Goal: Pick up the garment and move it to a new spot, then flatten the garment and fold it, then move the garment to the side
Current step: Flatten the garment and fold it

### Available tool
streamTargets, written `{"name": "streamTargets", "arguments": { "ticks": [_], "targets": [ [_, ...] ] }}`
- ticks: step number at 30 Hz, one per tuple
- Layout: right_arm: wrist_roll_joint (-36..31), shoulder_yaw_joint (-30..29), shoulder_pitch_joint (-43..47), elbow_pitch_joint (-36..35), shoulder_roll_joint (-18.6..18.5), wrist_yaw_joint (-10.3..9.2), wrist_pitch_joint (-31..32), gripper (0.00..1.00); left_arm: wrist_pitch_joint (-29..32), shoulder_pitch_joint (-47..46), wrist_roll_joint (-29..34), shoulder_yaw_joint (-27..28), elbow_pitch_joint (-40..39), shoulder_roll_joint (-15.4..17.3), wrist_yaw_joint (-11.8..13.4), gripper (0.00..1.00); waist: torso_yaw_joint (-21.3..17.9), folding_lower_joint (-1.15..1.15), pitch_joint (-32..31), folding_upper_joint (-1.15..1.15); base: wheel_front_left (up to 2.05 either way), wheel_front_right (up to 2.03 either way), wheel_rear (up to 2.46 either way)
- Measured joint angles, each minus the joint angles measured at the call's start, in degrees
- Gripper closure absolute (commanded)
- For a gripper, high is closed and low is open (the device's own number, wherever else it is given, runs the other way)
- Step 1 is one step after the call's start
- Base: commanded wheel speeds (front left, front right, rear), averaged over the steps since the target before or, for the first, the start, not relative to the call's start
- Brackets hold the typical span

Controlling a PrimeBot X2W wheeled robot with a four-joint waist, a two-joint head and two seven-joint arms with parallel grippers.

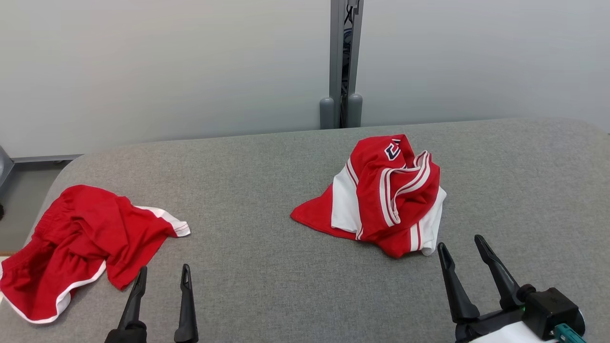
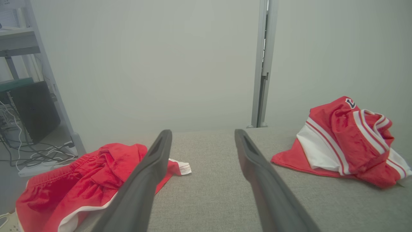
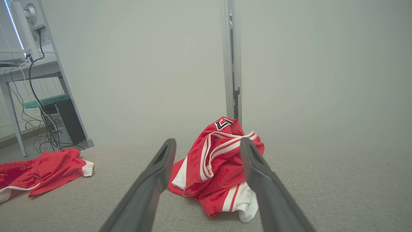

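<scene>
- The right pincer (image 1: 459, 241) is open: its two dark fingers stand spread, and nothing is between them. It hovers over the grey tabletop (image 1: 262, 286) at the near side, to the right of the grey post (image 1: 345, 62) and well apart from it.
- The left pincer (image 1: 164, 267) is open too, with nothing in it. It is also at the near side, to the left of the post and well apart from it.
- The red and white garment (image 1: 386, 195) lies crumpled in a heap on the tabletop. It is in front of the post and a little to its right, between the post and the right pincer.
- The near edge of the garment is just beside the right pincer's fingertips; I cannot tell if they touch.
- The garment has white side panels and striped trim. A dark letter patch is on the part nearest to the post.
- The red shorts (image 1: 81, 233), with white edging, lie rumpled far to the left of the post. They reach the left edge of the tabletop and are just beside the left pincer.
- The post stands upright behind the far edge of the tabletop, between pale wall panels (image 1: 167, 71).
- Farther left of the post, beyond the tabletop, the right wrist view shows a desk (image 3: 25, 67) with hanging cables and a dark computer case (image 3: 66, 124) under it.
</scene>
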Motion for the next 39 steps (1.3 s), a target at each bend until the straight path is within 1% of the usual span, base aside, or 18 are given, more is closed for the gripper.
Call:
{"name": "streamTargets", "arguments": {
  "ticks": [9, 10, 11, 12, 14, 19, 23, 28, 33, 39],
  "targets": [
    [0.01, 0.44, -0.71, 0.29, 0.01, 0.0, 0.0, 0.0, 0.0, -1.57, -0.13, -1.8, 2.55, -0.09, -2.04, 0.0, -1.62, 0.0, 0.77, 0.0, 0.0, 0.0, 0.0],
    [0.01, 0.44, -0.86, 0.33, 0.01, 0.0, 0.0, 0.0, 0.0, -2.11, -0.53, -2.43, 2.85, -0.09, -2.43, 0.0, -1.92, 0.0, 0.93, 0.0, 0.0, 0.0, 0.0],
    [0.24, 0.48, -1.22, 0.44, 0.03, 0.0, 0.0, 0.0, 0.0, -3.13, -2.55, -3.72, 3.61, -0.15, -3.05, 0.0, -2.69, 0.0, 1.25, 0.0, 0.0, 0.0, 0.0],
    [0.56, 0.23, -1.36, 0.44, 0.03, 0.0, 0.0, 0.0, 0.0, -3.56, -3.2, -4.49, 4.04, -0.13, -3.63, 0.0, -3.12, 0.0, 1.41, 0.0, 0.0, 0.0, 0.0],
    [1.13, -0.68, -1.4, 0.59, 0.02, 0.0, 0.0, 0.0, 0.0, -4.63, -3.48, -6.65, 5.34, -0.11, -5.39, 0.0, -4.03, 0.0, 1.82, 0.0, 0.0, 0.0, 0.0],
    [1.15, -1.86, -2.91, 1.08, -0.01, 0.0, 0.0, 0.0, 0.0, -9.44, -3.36, -11.43, 8.75, -0.18, -7.21, 0.0, -6.44, 0.0, 3.27, 0.0, 0.0, 0.0, 0.0],
    [1.1, -2.14, -3.53, 1.36, 0.0, 0.0, 0.0, 0.0, 0.0, -12.35, -3.47, -14.14, 12.17, -0.2, -7.65, 0.0, -8.04, 0.0, 4.51, 0.0, 0.0, 0.0, 0.0],
    [2.35, -1.96, -5.5, 1.13, -0.03, 0.0, 0.0, 0.0, 0.0, -19.58, -2.59, -17.63, 17.63, -0.21, -8.36, 0.0, -10.09, 0.0, 8.03, 0.0, 0.0, 0.0, 0.0],
    [3.37, -1.79, -6.55, 1.15, 0.0, 0.0, 0.0, 0.0, 0.0, -24.5, -2.07, -21.02, 22.67, -0.2, -8.99, 0.0, -12.26, 0.0, 11.12, 0.0, 0.0, 0.0, 0.0],
    [4.07, -2.13, -8.0, 0.96, -0.02, 0.0, 0.0, 0.0, 0.0, -30.14, -1.93, -26.42, 27.37, -0.2, -8.83, 0.0, -14.31, 0.0, 13.76, 0.0, 0.0, 0.0, 0.0]
  ]
}}
